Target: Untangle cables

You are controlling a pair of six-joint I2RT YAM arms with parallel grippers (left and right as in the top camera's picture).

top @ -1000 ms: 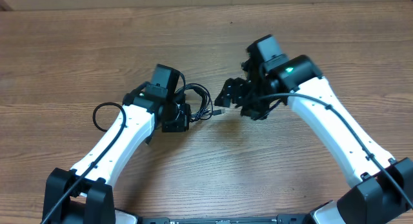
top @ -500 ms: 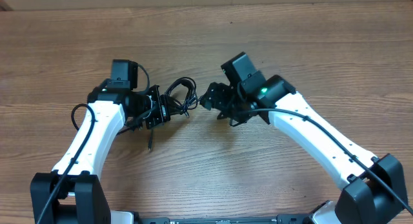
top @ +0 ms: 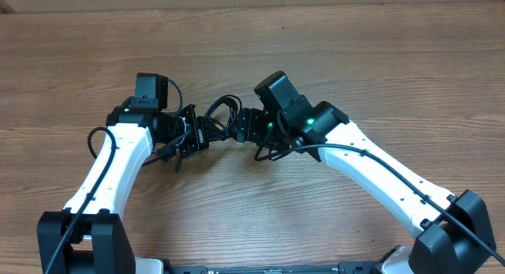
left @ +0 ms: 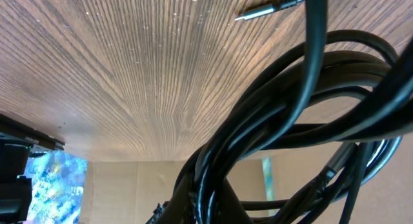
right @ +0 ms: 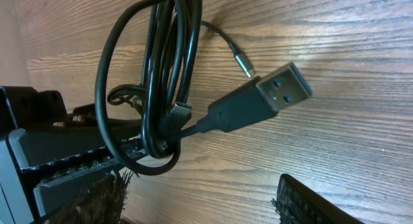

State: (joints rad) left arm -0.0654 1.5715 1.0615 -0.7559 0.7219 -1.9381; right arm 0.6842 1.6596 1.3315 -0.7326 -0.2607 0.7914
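- Your right claw [top: 239,125] had moved left and ended up just beside the cables [right: 164,69]. Its fingers [right: 310,197] stood wide apart with nothing between them, so it was open.
- Right in front of it, a big flat plug [right: 271,88] stuck out from the bunch.
- Behind that plug, the cables were wound in tight loops, still in a knot.
- Your left claw [top: 192,136] was closed on those loops. It had carried the whole bunch slightly to the left.
- Past the loops, a thin silver plug [right: 242,59] hung above the surface [top: 331,53].
- So both claws had come together at the bunch. I think you were ready to grab the flat plug and pull it free.
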